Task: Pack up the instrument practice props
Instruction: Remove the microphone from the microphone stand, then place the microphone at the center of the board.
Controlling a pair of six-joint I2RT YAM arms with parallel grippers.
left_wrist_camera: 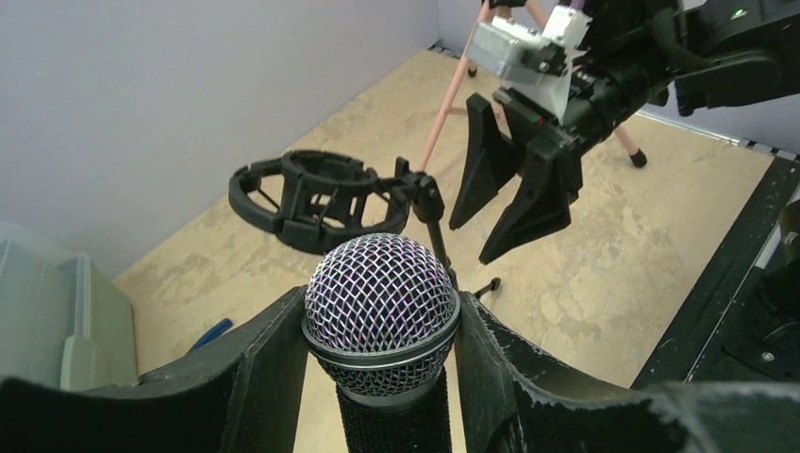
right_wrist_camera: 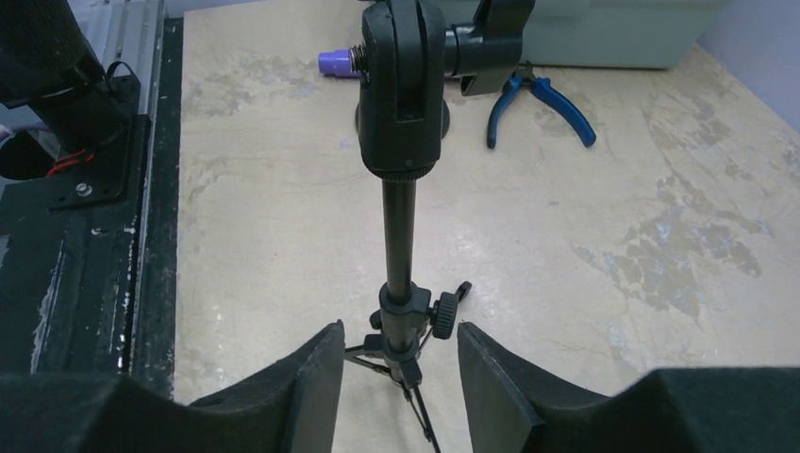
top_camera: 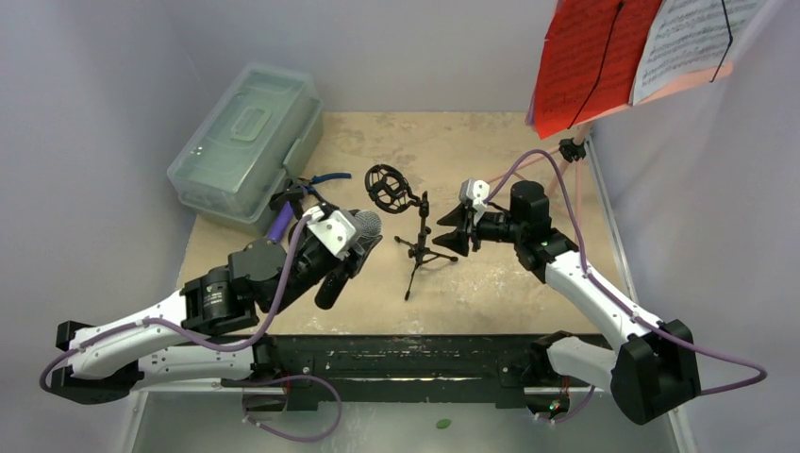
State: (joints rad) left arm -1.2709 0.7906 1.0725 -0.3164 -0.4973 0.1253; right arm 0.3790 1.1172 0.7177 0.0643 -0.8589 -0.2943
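The left tool (top_camera: 344, 247) grasps the mic (left_wrist_camera: 380, 293), while the right tool (right_wrist_camera: 399, 338), released, straddles the tripod (right_wrist_camera: 398, 217) without touching.

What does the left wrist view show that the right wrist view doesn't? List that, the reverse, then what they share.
Only the left wrist view: the black-silver microphone clamped in the left gripper, and the pink rack legs.
Only the right wrist view: the purple microphone's end and the tripod's lower pole with its knob.
Both: the black mic tripod, the open right gripper, the clear case and the blue-handled pliers, which show only as a handle tip in the left view.
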